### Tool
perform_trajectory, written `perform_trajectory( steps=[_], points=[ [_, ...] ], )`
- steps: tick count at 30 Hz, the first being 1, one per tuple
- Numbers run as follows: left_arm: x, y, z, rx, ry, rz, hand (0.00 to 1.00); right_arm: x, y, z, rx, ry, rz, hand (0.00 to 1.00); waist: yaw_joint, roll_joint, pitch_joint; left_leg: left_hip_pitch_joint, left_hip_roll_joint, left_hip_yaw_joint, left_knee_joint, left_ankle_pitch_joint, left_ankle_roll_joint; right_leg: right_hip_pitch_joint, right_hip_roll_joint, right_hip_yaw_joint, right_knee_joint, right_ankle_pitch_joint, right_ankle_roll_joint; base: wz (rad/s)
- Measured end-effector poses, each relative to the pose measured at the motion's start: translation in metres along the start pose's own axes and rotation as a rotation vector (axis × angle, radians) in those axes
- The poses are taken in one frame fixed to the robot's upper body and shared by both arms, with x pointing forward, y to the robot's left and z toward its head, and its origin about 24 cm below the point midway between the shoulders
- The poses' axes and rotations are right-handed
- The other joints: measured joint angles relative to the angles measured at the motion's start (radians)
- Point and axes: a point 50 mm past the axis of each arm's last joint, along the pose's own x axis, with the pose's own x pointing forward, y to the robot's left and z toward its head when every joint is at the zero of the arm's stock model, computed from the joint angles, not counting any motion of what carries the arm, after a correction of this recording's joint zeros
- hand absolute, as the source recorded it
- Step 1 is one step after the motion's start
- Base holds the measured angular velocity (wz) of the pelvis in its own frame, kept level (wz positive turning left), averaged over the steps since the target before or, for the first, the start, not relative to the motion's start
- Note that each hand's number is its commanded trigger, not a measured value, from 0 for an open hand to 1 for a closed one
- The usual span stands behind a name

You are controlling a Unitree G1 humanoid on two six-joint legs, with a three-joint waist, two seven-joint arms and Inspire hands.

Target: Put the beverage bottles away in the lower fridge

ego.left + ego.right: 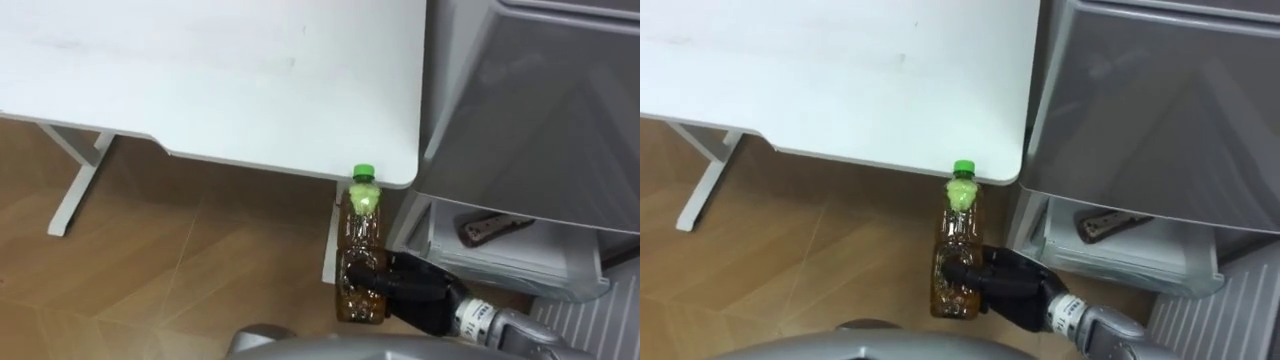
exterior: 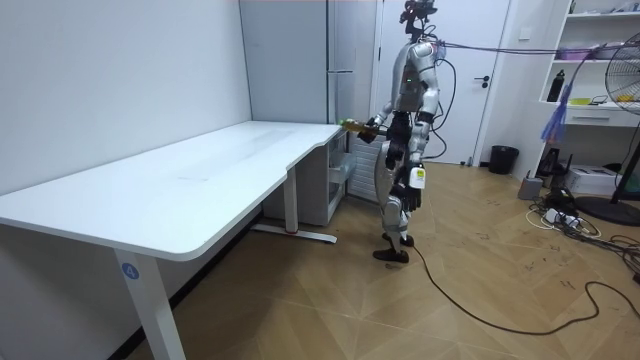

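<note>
closest to us, our right hand has its dark fingers wrapped round the lower part of the amber bottle, green cap up, just off the white table's rounded corner, beside the grey fridge. the right eye view shows the same grasp. in the room view we stand at the table's far corner, bottle held toward the fridge.

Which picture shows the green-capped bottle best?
The right eye view: the bottle shows cap to base, the right hand curled round it. The left eye view shows much the same; in the room view it is far off.
</note>
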Motion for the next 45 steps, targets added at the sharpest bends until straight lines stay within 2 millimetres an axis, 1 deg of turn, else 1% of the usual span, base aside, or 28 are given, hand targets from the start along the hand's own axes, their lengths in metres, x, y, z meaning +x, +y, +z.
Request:
perform_trajectory(
  steps=[2, 3, 5, 9, 11, 13, 17, 21, 24, 27, 31, 33, 35, 37, 38, 39, 42, 45],
  points=[
    [0.0, -0.004, -0.005, 0.058, 0.031, -0.028, 0.0, -0.001, -0.003, -0.003, 0.013, 0.011, -0.013, 1.0, -0.01, -0.001, -0.0001, -0.011, 0.001, 0.004, 0.005, -0.001, 0.0, -0.012, 0.003, 0.005, 0.0, 0.0, 0.0, 0.02],
    [0.0, -0.007, -0.009, 0.088, 0.052, -0.055, 0.0, -0.002, -0.004, -0.005, 0.023, 0.017, -0.016, 1.0, -0.022, -0.001, -0.0006, -0.021, 0.001, 0.005, 0.008, 0.0, 0.0, -0.016, 0.002, 0.005, 0.001, 0.0, -0.001, 0.0],
    [0.0, -0.012, -0.013, 0.115, 0.075, -0.099, 0.0, -0.002, -0.006, -0.01, 0.045, 0.03, -0.03, 1.0, -0.031, 0.0, -0.0012, -0.023, 0.001, 0.007, 0.01, 0.0, 0.001, -0.018, 0.001, 0.008, 0.002, 0.001, -0.001, 0.0],
    [-0.001, -0.02, -0.013, 0.182, 0.086, -0.18, 0.0, -0.004, -0.012, -0.024, 0.099, 0.063, -0.071, 1.0, -0.052, -0.003, -0.0013, -0.021, 0.001, 0.006, 0.01, -0.001, 0.001, -0.018, 0.004, 0.013, 0.002, 0.001, -0.001, 0.0],
    [-0.001, -0.024, -0.014, 0.221, 0.094, -0.207, 0.0, -0.005, -0.014, -0.026, 0.108, 0.07, -0.086, 1.0, -0.058, -0.003, -0.0002, -0.022, 0.001, 0.005, 0.01, -0.001, 0.001, -0.019, 0.005, 0.015, 0.002, 0.001, -0.001, 0.0],
    [-0.002, -0.029, -0.014, 0.273, 0.096, -0.238, 0.0, -0.005, -0.014, -0.027, 0.13, 0.058, -0.091, 1.0, -0.072, -0.002, -0.0011, -0.024, 0.003, 0.007, 0.017, -0.006, 0.001, -0.018, 0.005, 0.017, 0.002, 0.001, -0.001, 0.0],
    [-0.002, -0.033, -0.016, 0.318, 0.106, -0.261, 0.0, -0.005, -0.015, -0.028, 0.177, 0.03, -0.1, 1.0, -0.084, -0.003, -0.0007, -0.022, 0.009, 0.027, 0.023, -0.011, 0.0, -0.017, 0.008, 0.032, 0.003, 0.002, -0.002, -0.1],
    [-0.002, -0.035, -0.014, 0.376, 0.1, -0.279, 0.0, -0.007, -0.018, -0.031, 0.254, -0.003, -0.132, 1.0, -0.11, -0.004, -0.0005, -0.022, 0.011, 0.032, 0.023, -0.012, -0.001, -0.018, 0.015, 0.039, 0.003, 0.003, -0.002, -0.02],
    [-0.002, -0.034, -0.015, 0.379, 0.107, -0.275, 0.0, -0.01, -0.023, -0.037, 0.325, -0.027, -0.164, 1.0, -0.122, -0.002, -0.0007, -0.014, 0.012, 0.038, 0.022, -0.013, -0.002, -0.014, 0.018, 0.056, 0.003, 0.003, -0.003, -0.08],
    [-0.002, -0.033, -0.017, 0.379, 0.114, -0.272, 0.0, -0.011, -0.027, -0.038, 0.39, -0.061, -0.197, 1.0, -0.135, -0.001, -0.0012, -0.01, 0.015, 0.042, 0.022, -0.014, -0.002, -0.012, 0.019, 0.059, 0.003, 0.004, -0.004, -0.05],
    [-0.002, -0.035, -0.018, 0.407, 0.114, -0.272, 0.0, -0.014, -0.031, -0.04, 0.453, -0.091, -0.237, 1.0, -0.136, 0.0, -0.0012, -0.005, 0.016, 0.046, 0.021, -0.015, -0.003, -0.015, 0.019, 0.061, 0.004, 0.005, -0.005, -0.03],
    [-0.002, -0.036, -0.019, 0.424, 0.112, -0.272, 0.0, -0.014, -0.032, -0.041, 0.469, -0.098, -0.252, 1.0, -0.137, 0.003, -0.0027, -0.002, 0.016, 0.046, 0.021, -0.015, -0.003, -0.016, 0.019, 0.062, 0.004, 0.005, -0.005, 0.0],
    [-0.002, -0.037, -0.019, 0.442, 0.11, -0.272, 0.0, -0.015, -0.033, -0.042, 0.475, -0.098, -0.268, 1.0, -0.136, 0.003, -0.0025, 0.004, 0.017, 0.05, 0.02, -0.015, -0.003, -0.014, 0.019, 0.063, 0.007, 0.005, -0.005, -0.06],
    [-0.002, -0.038, -0.019, 0.442, 0.109, -0.274, 0.0, -0.016, -0.035, -0.042, 0.5, -0.115, -0.287, 1.0, -0.139, 0.004, 0.0007, 0.008, 0.018, 0.052, 0.02, -0.016, -0.003, -0.013, 0.021, 0.074, 0.015, 0.005, -0.005, -0.08],
    [-0.002, -0.038, -0.019, 0.442, 0.108, -0.274, 0.0, -0.016, -0.036, -0.042, 0.509, -0.122, -0.295, 1.0, -0.142, 0.004, 0.0005, 0.007, 0.018, 0.054, 0.02, -0.016, -0.003, -0.012, 0.021, 0.074, 0.015, 0.005, -0.005, -0.05],
    [-0.002, -0.038, -0.019, 0.441, 0.108, -0.274, 0.0, -0.016, -0.037, -0.042, 0.526, -0.137, -0.315, 1.0, -0.144, 0.006, 0.0004, 0.008, 0.017, 0.054, 0.021, -0.016, -0.003, -0.009, 0.021, 0.076, 0.015, 0.005, -0.005, -0.04],
    [-0.002, -0.037, -0.02, 0.441, 0.111, -0.272, 0.0, -0.017, -0.04, -0.046, 0.608, -0.172, -0.373, 1.0, -0.154, 0.003, -0.0021, 0.011, 0.016, 0.055, 0.022, -0.016, -0.003, -0.007, 0.021, 0.084, 0.015, 0.005, -0.005, -0.02],
    [-0.003, -0.035, -0.023, 0.439, 0.121, -0.269, 0.0, -0.017, -0.041, -0.047, 0.687, -0.214, -0.417, 1.0, -0.161, 0.005, -0.0004, 0.016, 0.017, 0.057, 0.023, -0.016, -0.002, -0.007, 0.022, 0.086, 0.015, 0.005, -0.005, -0.02]
  ],
)
